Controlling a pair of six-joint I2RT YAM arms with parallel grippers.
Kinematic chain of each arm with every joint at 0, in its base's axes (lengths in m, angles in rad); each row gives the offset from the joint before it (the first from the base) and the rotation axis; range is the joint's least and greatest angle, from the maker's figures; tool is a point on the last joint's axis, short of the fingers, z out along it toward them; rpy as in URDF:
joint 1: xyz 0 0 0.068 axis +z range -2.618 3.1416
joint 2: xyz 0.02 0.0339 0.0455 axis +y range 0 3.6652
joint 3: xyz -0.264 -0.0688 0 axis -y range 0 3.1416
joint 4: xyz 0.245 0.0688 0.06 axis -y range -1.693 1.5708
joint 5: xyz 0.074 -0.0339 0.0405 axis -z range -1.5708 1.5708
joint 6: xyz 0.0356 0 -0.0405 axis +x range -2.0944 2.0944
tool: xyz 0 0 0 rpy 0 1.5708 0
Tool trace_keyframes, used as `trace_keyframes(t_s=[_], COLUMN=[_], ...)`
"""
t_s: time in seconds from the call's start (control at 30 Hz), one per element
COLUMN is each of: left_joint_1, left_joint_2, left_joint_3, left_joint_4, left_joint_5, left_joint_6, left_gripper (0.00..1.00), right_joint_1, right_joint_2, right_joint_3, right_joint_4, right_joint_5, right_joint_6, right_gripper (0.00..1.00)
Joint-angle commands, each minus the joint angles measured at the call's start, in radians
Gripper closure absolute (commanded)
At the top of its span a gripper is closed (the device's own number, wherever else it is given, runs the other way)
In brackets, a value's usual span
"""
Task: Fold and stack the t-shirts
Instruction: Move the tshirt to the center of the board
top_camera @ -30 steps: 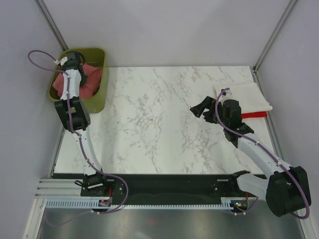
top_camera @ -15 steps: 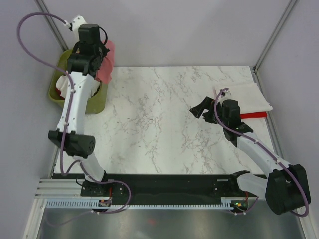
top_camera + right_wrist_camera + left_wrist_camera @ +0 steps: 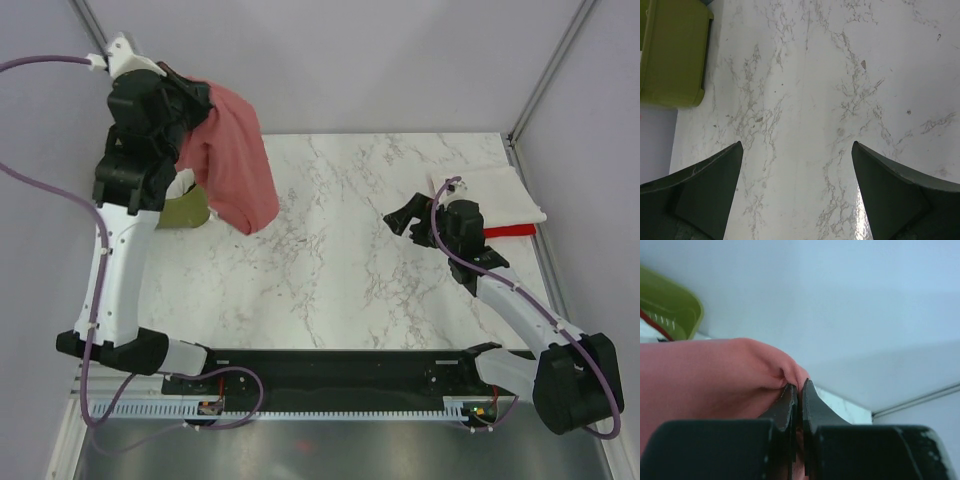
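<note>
Top view: left gripper [image 3: 188,98] up high, salmon shirt [image 3: 235,165] hanging from it over table's [image 3: 330,270] far-left corner by green bin [image 3: 187,213]; cream shirt [image 3: 500,188] lies over red shirt [image 3: 510,231] at right edge, right gripper [image 3: 407,218] near them; left wrist: jaws pinched tight on salmon cloth; right wrist: jaws spread wide, nothing betw. them, marble below.

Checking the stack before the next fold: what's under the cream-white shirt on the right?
A strip of the bright red shirt pokes out from under the near edge of the cream-white shirt. The rest is covered, so its fold, or anything else beneath, cannot be seen.
</note>
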Motion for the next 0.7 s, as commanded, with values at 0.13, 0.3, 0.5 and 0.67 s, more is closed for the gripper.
trace_keyframes(t_s=[0.13,0.3,0.5,0.67], left_joint_1=[-0.043,-0.161,-0.184,-0.184], left_joint_2=[0.430,0.403,0.207,0.147], left_joint_3=[-0.137,-0.046,0.163,0.116], left_joint_4=[-0.048,-0.066,-0.067,-0.059], left_joint_5=[0.436,0.284,0.109,0.003], left_joint_6=[-0.020,0.042,0.046,0.120], left_gripper=[0.98,0.98,0.98,0.98], right_joint_1=[-0.001,0.000,0.000,-0.001], right_joint_2=[-0.017,-0.008,-0.002,-0.012], right_joint_3=[0.037,0.034,0.040,0.040], right_joint_4=[0.007,0.004,0.000,-0.003], right_joint_5=[0.033,0.043,0.036,0.034], right_joint_6=[-0.019,-0.023,-0.023,-0.023], right_gripper=[0.02,0.02,0.02,0.02])
